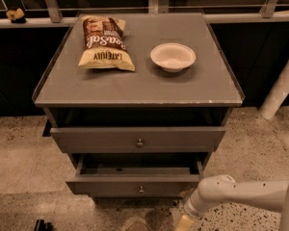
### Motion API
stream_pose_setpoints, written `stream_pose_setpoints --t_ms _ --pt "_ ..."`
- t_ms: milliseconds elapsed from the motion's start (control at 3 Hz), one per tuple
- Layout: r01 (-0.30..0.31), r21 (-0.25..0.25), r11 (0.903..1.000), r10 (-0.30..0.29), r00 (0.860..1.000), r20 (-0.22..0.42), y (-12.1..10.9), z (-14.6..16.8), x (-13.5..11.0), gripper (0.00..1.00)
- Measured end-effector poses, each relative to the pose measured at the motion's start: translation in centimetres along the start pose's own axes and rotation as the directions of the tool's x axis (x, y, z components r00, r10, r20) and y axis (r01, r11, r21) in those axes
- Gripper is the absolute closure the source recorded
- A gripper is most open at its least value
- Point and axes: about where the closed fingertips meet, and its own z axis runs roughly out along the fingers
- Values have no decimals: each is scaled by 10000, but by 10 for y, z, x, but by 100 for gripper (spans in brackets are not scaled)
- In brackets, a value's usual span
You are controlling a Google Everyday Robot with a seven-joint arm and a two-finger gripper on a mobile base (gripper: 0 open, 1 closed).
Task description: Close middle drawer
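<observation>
1. Middle drawer [106, 185] closing starts from the nearest thing, the gripper [183, 222]. It sits low at the bottom right edge, at the lower right end of the drawer's front and overlapping it in view. Whether the gripper is released or clenched cannot be told, as the frame edge cuts it off.
2. The white arm [241, 194] reaches in from the right, close to the floor. I judge it should rise and move left before any push, so that contact lands on the panel and not beneath it.
3. The middle drawer is the second one down and stands pulled out, its dark inside showing above the front panel. Pressing flat against the front near the small central knob [141, 190] should slide it in straight rather than skewing it.
4. The uppermost drawer [96, 139], just above, also juts out somewhat. Keep the gripper under its lower edge so that only one drawer moves.
5. Push smoothly, because the table [135, 88] carries a chip bag [105, 44] on the left and a white bowl [173, 57] on the right. A hard stop could jolt them.
</observation>
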Motion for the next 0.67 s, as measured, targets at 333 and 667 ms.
stream_pose_setpoints --t_ms 333,667 --pt "-29 166 9999 27 9999 131 -20 10 -9 0" --pt "-237 769 9968 196 9983 542 -53 23 -29 0"
